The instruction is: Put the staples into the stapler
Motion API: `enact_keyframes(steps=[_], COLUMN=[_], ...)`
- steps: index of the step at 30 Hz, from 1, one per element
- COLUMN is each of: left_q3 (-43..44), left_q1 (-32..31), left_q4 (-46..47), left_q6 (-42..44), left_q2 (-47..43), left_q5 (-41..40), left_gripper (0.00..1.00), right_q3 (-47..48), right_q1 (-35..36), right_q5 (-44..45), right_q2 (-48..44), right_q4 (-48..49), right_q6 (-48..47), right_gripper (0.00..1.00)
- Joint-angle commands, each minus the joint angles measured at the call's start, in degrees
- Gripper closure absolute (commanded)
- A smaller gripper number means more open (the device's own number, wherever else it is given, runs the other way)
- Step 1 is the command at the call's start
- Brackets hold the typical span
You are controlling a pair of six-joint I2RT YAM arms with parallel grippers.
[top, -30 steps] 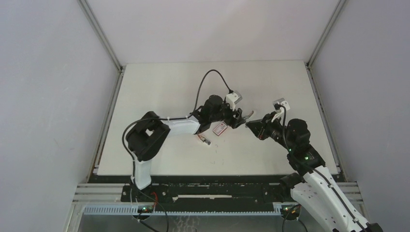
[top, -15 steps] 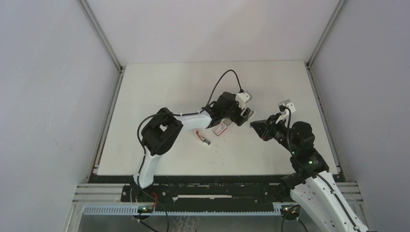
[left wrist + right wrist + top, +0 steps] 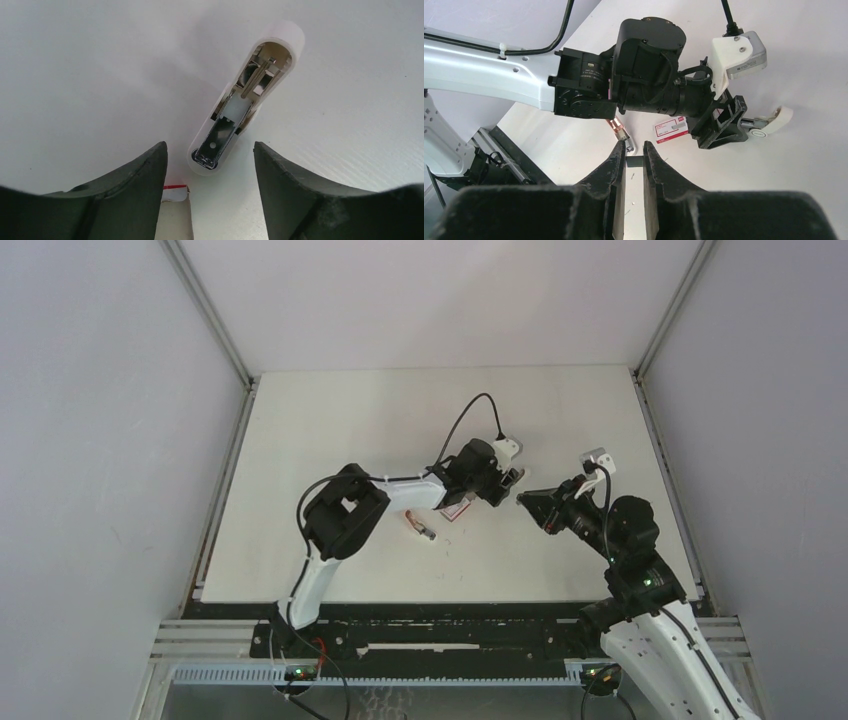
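Over the white table (image 3: 330, 420), left tool (image 3: 209, 147) spread, stapler (image 3: 247, 90) untouched between its tips; right tool (image 3: 634, 148): closure unclear.

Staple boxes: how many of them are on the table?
1. The staple box lies near the middle of the table, close beside the left claw and apart from the stapler. The left arm could hide another one.

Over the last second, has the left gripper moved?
Yes. The left gripper has shifted right, farther past the staples box, which lies in place on the table. Its arm now overlaps the box's upper edge.
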Motion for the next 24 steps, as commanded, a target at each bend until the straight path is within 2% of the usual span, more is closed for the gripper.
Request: enact_keyframes(steps=[1,6,12,16,22,24], left_q3=[3.0,1.0,0.8,0.1,-6.9,-9.8], left_q1=[-0.8,-1.7,-2.5,-3.5,-4.9,-5.7], left_q4=[0.2,1.6,1.8,1.9,4.5,5.0], left_q6=[-1.6,-2.3,-1.8,-1.2,-6.3,-8.9], left_q2=[0.9,-0.1,-0.1,-0.6,-5.9,-8.2], left_q5=[-1.3,-3.9,-4.2,-6.4,-13.4,-15.1], left_gripper=[0.35,0.53,0.62,0.71,0.86,0.88], right_q3=[2.5,2.5,2.5,2.5,2.5,2.4], right_q1=[-0.3,-0.3,-0.4,-0.4,-0.5,-0.4], right_q5=[-0.9,-1.1,-1.2,-1.0,0.2,0.6], right_q2=[-0.6,-0.7,-0.7,-0.7,-0.6,-0.3], right_q4=[1.6,1.2,1.1,0.7,-0.1,-0.5], right_q6=[1.2,1.7,1.7,1.8,1.4,1.2], right_gripper=[0.9,0.9,0.9,0.9,0.9,0.9])
